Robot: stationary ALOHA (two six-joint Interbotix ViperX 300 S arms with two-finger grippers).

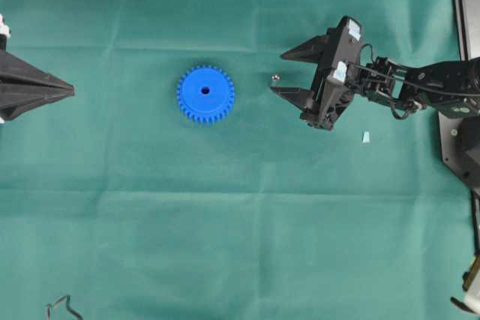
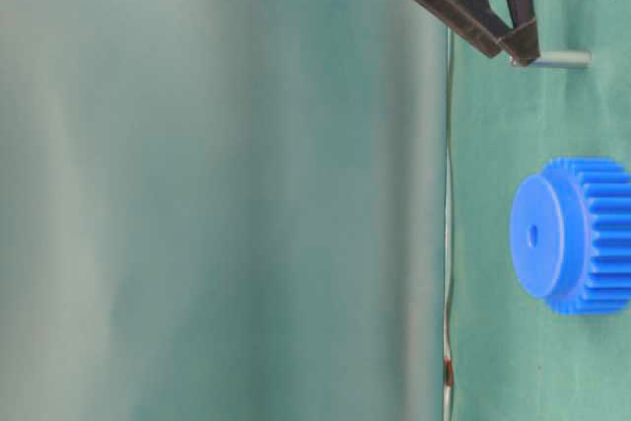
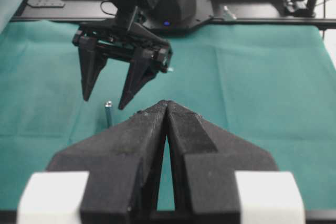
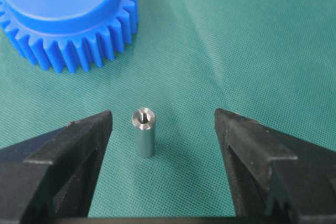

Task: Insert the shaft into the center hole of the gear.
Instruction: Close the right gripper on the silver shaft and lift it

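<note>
The blue gear (image 1: pixel 205 94) lies flat on the green cloth, its center hole (image 1: pixel 205 90) facing up and empty. To its right the small silvery shaft (image 1: pixel 275 78) stands upright on the cloth. My right gripper (image 1: pixel 278 73) is open and straddles the shaft without touching it. In the right wrist view the shaft (image 4: pixel 143 132) stands nearer the left finger, and the gear (image 4: pixel 68 14) lies beyond it. My left gripper (image 1: pixel 71 91) is shut and empty at the far left; its wrist view shows its tips (image 3: pixel 167 103) together, with the shaft (image 3: pixel 108 114) ahead.
A pale blue scrap (image 1: pixel 366 137) lies on the cloth below the right arm. A black frame (image 1: pixel 465 5) runs along the right edge. A bent wire piece (image 1: pixel 64 306) sits at the bottom left corner.
</note>
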